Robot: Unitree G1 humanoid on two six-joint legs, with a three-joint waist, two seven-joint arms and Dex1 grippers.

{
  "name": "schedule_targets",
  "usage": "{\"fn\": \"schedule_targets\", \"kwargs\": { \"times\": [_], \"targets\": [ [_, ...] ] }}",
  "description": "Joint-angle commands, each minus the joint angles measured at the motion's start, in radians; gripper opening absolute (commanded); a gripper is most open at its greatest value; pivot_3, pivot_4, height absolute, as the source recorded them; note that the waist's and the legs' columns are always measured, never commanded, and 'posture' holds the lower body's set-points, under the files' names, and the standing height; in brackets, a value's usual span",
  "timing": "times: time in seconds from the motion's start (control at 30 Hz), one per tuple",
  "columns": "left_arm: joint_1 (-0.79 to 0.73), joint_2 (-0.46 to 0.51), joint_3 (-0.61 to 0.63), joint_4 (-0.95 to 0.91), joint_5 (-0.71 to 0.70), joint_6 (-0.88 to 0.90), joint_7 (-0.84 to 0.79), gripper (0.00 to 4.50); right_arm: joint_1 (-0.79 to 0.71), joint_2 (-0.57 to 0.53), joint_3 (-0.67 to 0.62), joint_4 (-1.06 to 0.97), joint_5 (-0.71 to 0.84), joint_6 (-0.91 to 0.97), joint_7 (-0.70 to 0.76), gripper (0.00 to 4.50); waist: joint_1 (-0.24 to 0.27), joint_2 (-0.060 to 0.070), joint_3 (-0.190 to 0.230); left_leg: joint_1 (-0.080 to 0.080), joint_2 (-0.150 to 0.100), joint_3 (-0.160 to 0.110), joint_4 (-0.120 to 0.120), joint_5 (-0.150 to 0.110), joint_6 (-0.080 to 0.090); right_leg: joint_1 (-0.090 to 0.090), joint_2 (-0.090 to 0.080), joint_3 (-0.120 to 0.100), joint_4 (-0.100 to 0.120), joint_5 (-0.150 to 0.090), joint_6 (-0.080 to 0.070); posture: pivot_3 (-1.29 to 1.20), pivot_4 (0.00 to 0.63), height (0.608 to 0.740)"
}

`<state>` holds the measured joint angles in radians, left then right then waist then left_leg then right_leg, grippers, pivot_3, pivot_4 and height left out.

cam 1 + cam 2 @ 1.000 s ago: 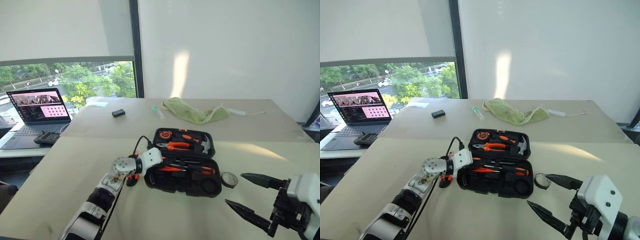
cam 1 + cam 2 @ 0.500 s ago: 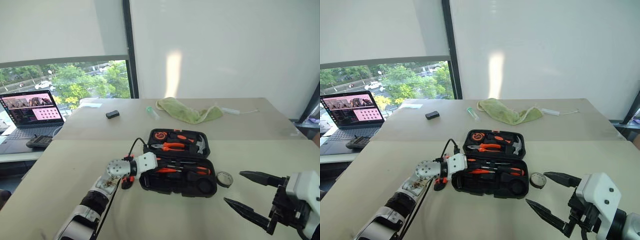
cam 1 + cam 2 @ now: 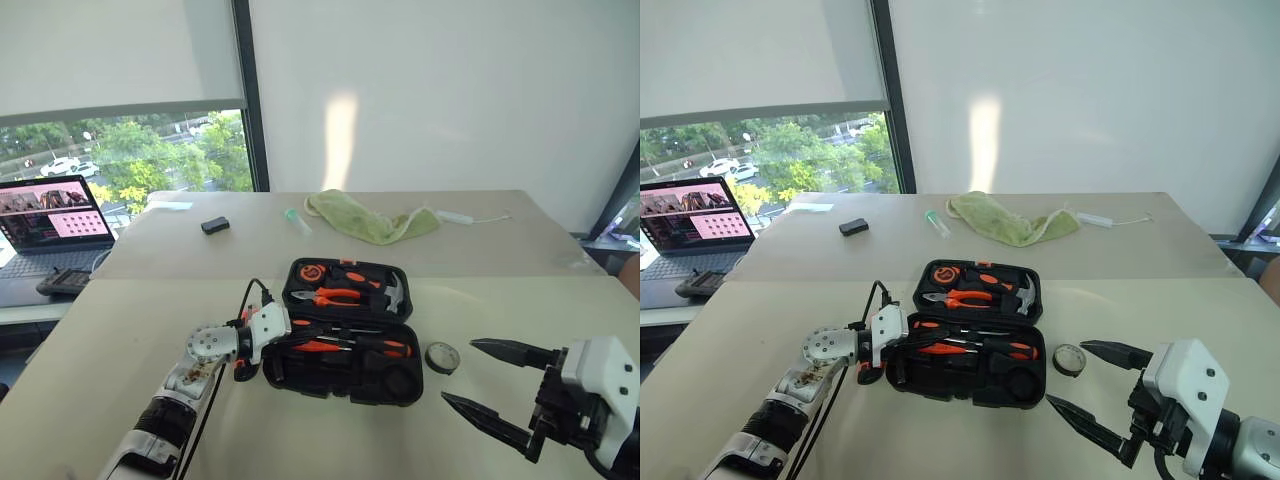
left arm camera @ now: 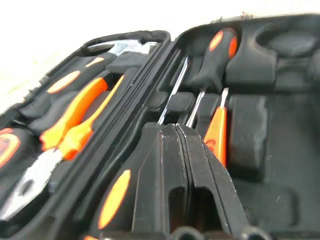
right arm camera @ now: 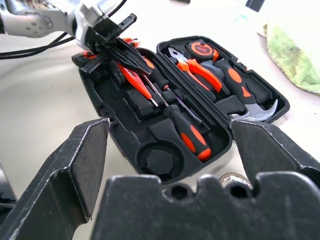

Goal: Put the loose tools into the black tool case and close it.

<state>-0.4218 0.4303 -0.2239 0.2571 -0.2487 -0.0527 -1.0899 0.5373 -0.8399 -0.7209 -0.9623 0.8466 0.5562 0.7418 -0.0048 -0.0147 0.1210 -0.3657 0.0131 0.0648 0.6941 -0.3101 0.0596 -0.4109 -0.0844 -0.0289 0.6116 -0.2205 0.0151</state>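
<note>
The black tool case (image 3: 400, 375) lies open on the table, its lid half on the far side. Two screwdrivers (image 5: 188, 134) and a slim orange tool (image 5: 133, 80) sit in the slots of the near half. My left gripper (image 5: 131, 56) hovers over the case's left end, pointing along it, shut, with nothing showing between its fingers (image 4: 175, 165). A small dark tape roll (image 3: 441, 357) lies on the table just right of the case. My right gripper (image 3: 458, 370) hangs open to the right of the roll, apart from it.
Orange-handled pliers (image 3: 325, 297), a hammer (image 3: 393, 291) and a tape measure fill the lid half. A green cloth (image 3: 365, 220), a small black box (image 3: 214, 225) and a white cable lie at the back. A laptop (image 3: 50, 215) stands far left.
The camera has swung, shifting the whole picture. My left gripper has rolled and drawn slightly back toward the case's left end, still shut. The right gripper has stayed open in place.
</note>
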Motion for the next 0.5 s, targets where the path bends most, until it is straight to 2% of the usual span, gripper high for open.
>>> {"fn": "schedule_targets", "kwargs": {
  "times": [0.03,0.13,0.27,0.5],
  "targets": [
    [-0.028,0.016,0.063,-0.139,-0.165,0.327,0.006,0.04,-0.013,-0.012,-0.008,-0.002,0.000,-0.002,0.006,4.50,0.008,-0.001,0.000,-0.004,-0.001,0.000,0.002,0.000,0.000,-0.003,0.000,0.000,0.000,0.001,0.001,0.00,0.150,0.740],
    [-0.080,0.037,0.109,-0.197,-0.258,0.524,0.019,0.04,-0.017,-0.015,-0.011,0.000,0.003,-0.001,0.009,4.50,0.018,-0.002,0.002,-0.011,-0.003,0.001,0.004,0.000,0.001,-0.011,0.000,-0.001,0.001,0.002,0.004,0.00,0.150,0.740],
    [-0.100,0.085,0.098,-0.245,-0.291,0.653,-0.018,0.04,-0.019,-0.014,-0.003,0.002,-0.002,-0.002,0.013,4.50,0.023,-0.003,0.003,-0.014,-0.004,-0.001,0.007,-0.001,0.002,-0.011,0.000,-0.007,0.000,0.002,0.004,0.00,0.150,0.740],
    [-0.076,0.091,0.023,-0.239,-0.189,0.594,-0.016,0.04,-0.029,-0.011,0.012,0.002,-0.009,-0.002,0.009,4.50,0.025,-0.004,0.005,-0.014,-0.007,-0.002,0.007,-0.001,0.002,-0.010,-0.002,-0.007,0.001,0.002,0.004,0.00,0.150,0.740]
  ]
}}
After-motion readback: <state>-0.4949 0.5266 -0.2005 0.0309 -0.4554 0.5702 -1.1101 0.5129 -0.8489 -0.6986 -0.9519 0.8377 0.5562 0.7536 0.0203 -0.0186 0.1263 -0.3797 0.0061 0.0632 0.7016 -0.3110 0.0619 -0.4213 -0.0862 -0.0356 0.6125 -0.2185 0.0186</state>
